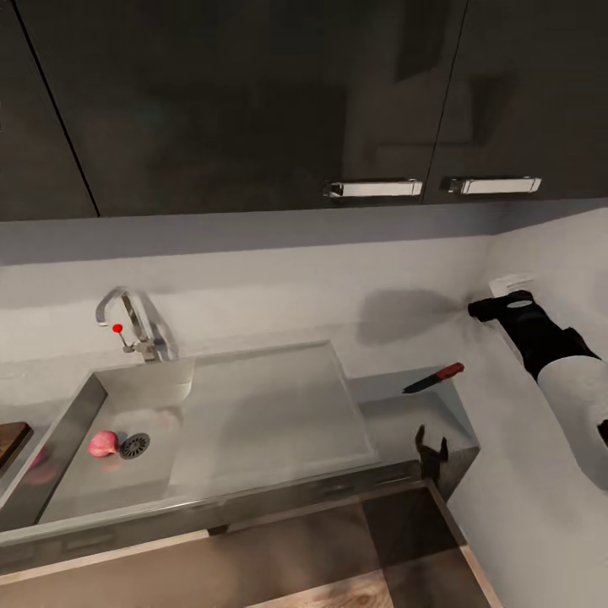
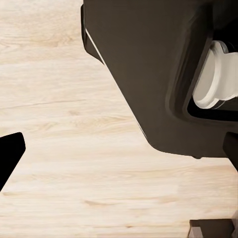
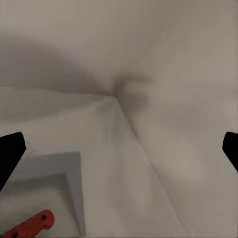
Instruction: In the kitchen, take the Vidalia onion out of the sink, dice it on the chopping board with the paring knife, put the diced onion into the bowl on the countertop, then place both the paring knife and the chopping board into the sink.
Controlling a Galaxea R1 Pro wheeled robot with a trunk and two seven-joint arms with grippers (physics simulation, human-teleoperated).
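We count 1 sink (image 1: 253, 439), 1 chopping board (image 1: 10, 442) poking in beside its far end, 1 paring knife (image 1: 434, 377) on the countertop (image 1: 397, 414), 1 Vidalia onion (image 1: 103, 443) touching the drain. It's probably light, firm, slick: grip the middle. Right gripper (image 3: 119, 148) spread wide, empty; left's state we can't tell.

No text, label, brand, number or sign can be read anywhere in these views, neither on the black upper cabinets (image 1: 253, 101), the sink (image 1: 253, 422), nor the paring knife (image 1: 433, 378).
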